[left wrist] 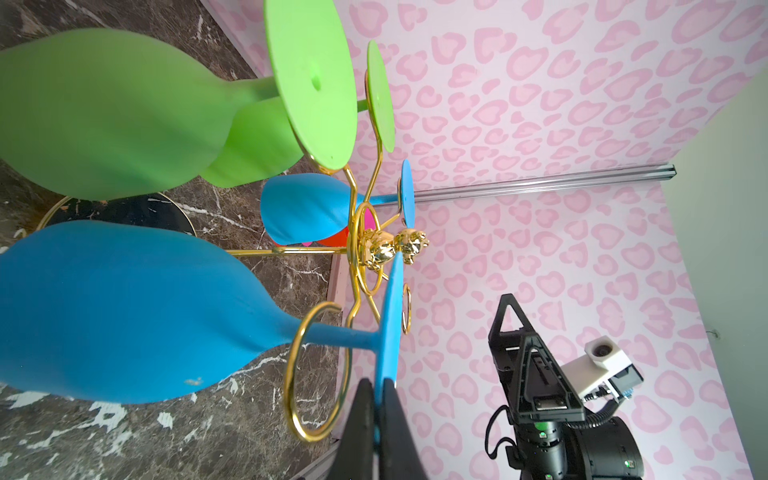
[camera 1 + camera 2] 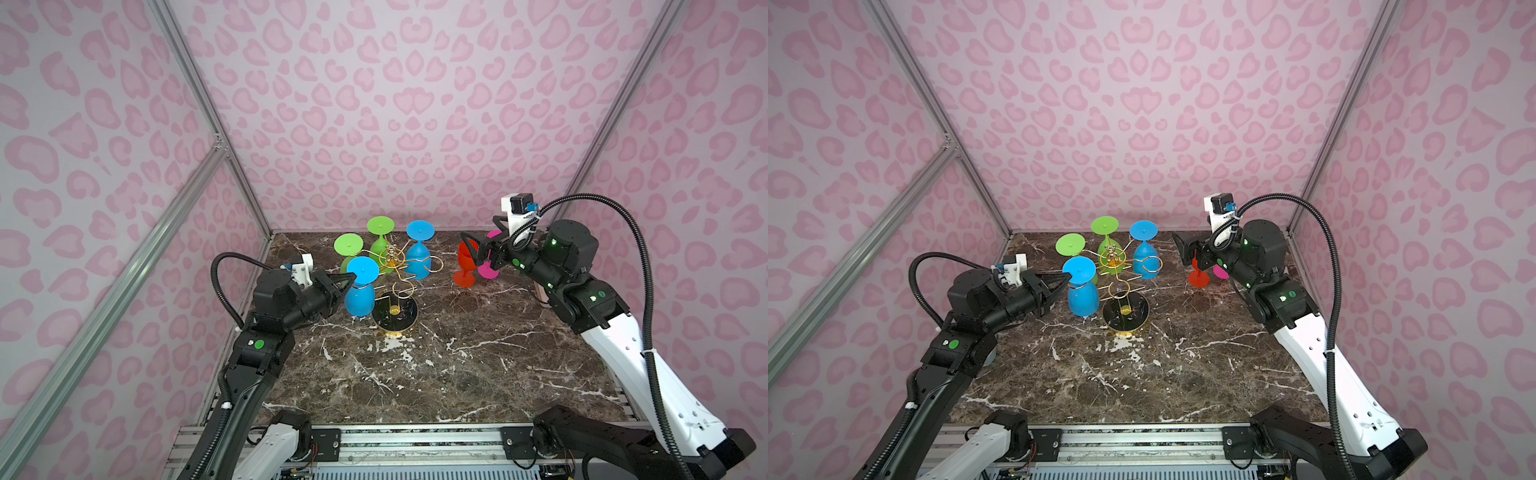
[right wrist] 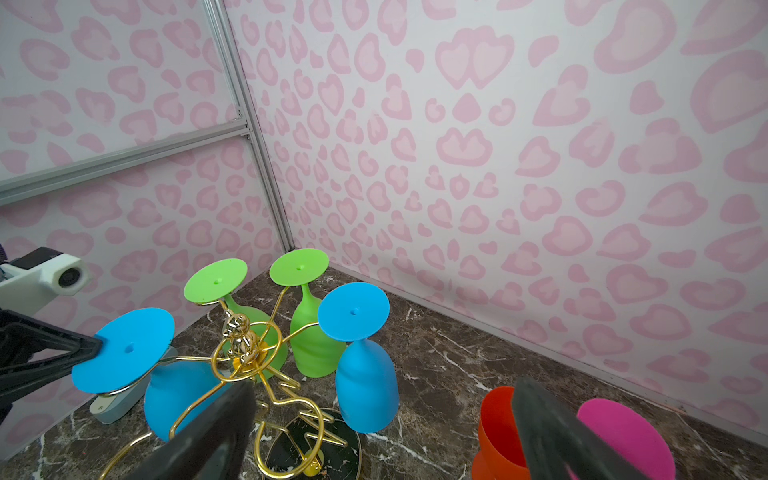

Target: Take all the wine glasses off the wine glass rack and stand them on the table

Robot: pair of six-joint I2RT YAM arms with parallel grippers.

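The left gripper (image 1: pixel 376 380) is pinched shut on the edge of the round foot of a blue glass (image 2: pixel 360 296), which hangs bowl-down straight ahead of its tips. In the left wrist view the two black fingers (image 1: pixel 361 415) clamp the thin blue disc between them. Just past the tips, the glass's stem sits inside one gold ring of the rack (image 2: pixel 390 257), so the glass is still on the rack, on the arm nearest this gripper. Further ahead, beyond the rack's gold hub, hangs a second blue glass (image 2: pixel 417 259), and off to one side hang two green glasses (image 2: pixel 380 248), all foot-up in their own loops. The rack's black base stands on the marble table (image 2: pixel 457 374), below and a little to the side of the held glass. The right gripper (image 2: pixel 473 251) is well apart from the rack, with its jaws spread wide and nothing between them. A red glass (image 2: pixel 464 278) stands upright just beside one finger, and a pink glass (image 3: pixel 623 432) sits right behind that finger. How the pink one stands I can't make out.
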